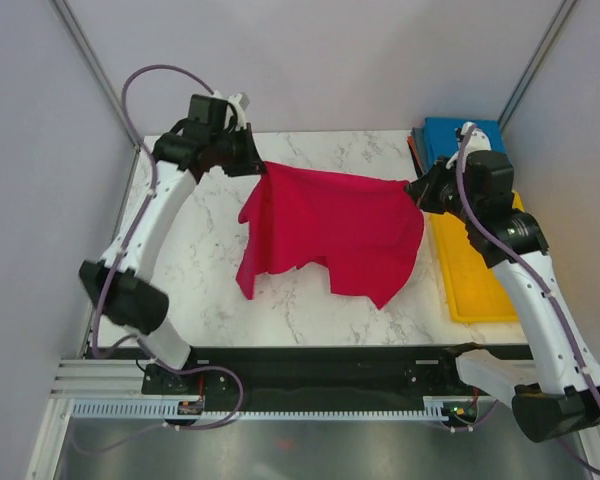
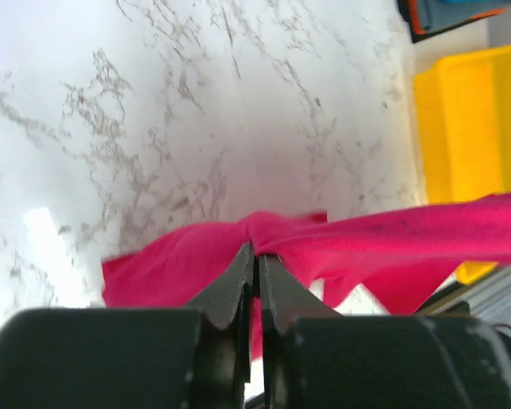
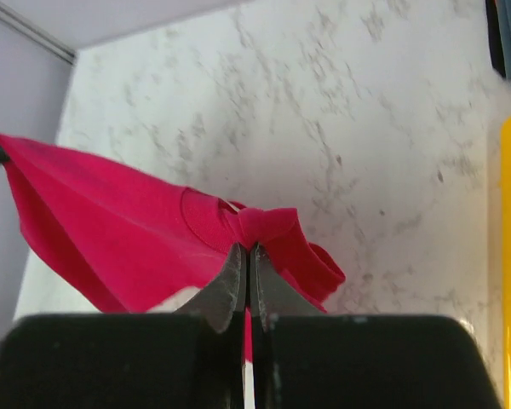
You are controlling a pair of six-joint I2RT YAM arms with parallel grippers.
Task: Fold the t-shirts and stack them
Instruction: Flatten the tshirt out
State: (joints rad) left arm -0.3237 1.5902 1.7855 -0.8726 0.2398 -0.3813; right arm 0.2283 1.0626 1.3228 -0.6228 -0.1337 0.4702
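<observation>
The crimson t-shirt hangs over the middle of the marble table, stretched between both arms. The left gripper has its jaws pressed tight on a bunched corner at the far left. The right gripper pinches another at the far right, near the yellow tray. Each hold is only a small knot of fabric (thin cloth slips easily), so spreading the arms wider could tug a corner free and let the shirt collapse.

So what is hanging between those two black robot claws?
A crimson-red cloth t-shirt, pinched by the left gripper and right gripper, spans the whole gap; the top view shows it.
</observation>
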